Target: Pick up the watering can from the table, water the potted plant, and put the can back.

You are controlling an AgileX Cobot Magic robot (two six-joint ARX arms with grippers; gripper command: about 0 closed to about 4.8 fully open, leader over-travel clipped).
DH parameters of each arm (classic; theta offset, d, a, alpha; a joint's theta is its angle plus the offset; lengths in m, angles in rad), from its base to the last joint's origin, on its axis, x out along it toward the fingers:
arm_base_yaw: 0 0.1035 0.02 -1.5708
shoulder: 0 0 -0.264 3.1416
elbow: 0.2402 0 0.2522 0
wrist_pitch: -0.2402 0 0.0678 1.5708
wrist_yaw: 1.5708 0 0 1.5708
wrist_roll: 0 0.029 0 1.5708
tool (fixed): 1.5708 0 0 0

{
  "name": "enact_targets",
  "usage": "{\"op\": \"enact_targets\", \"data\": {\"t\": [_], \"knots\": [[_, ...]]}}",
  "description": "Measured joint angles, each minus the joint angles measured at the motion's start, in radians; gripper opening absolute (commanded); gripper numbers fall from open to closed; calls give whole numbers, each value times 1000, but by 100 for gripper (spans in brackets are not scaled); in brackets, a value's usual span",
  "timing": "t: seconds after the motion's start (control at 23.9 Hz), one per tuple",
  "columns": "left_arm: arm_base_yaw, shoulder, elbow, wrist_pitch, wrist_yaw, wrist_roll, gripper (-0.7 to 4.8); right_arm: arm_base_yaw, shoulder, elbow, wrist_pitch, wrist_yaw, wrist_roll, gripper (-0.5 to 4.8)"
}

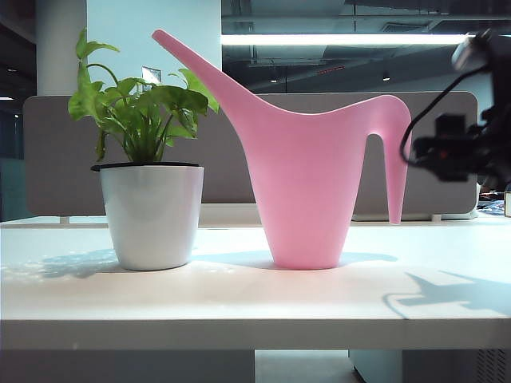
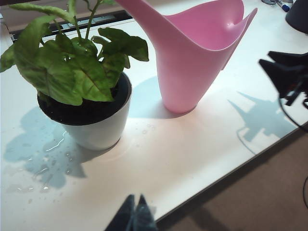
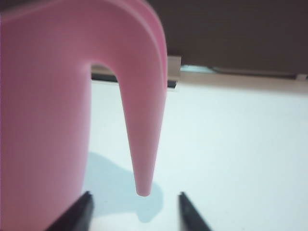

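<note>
Upright, pink watering can (image 1: 307, 191) stands on table (image 1: 239, 299) beside potted plant (image 1: 152, 215). Right gripper (image 3: 136, 211) apart, short of drooping handle, nothing held. Left gripper (image 2: 134, 216) pinched together near table edge. Can prob light, stiff, slick plastic; grab handle higher, near arch.

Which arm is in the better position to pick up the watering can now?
The right. The right gripper is open and faces the drooping handle of the watering can, with its fingers still short of it. The left gripper looks shut, near the table edge by the potted plant.
</note>
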State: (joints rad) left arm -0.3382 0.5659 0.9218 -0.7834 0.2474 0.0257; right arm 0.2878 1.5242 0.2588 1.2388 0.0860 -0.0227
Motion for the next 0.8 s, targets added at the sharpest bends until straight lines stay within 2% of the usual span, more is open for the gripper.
{"op": "enact_targets", "data": {"t": [0.13,0.25,0.42,0.59,0.8], "knots": [[0,0,0,0,0,0,3,0,124,67,50,-1,3,279],[0,0,0,0,0,0,3,0,179,136,58,-11,23,338],[0,0,0,0,0,0,3,0,197,226,43,-18,27,338],[0,0,0,0,0,0,3,0,202,293,-53,-18,27,337],[0,0,0,0,0,0,3,0,264,354,-64,-17,27,322]]}}
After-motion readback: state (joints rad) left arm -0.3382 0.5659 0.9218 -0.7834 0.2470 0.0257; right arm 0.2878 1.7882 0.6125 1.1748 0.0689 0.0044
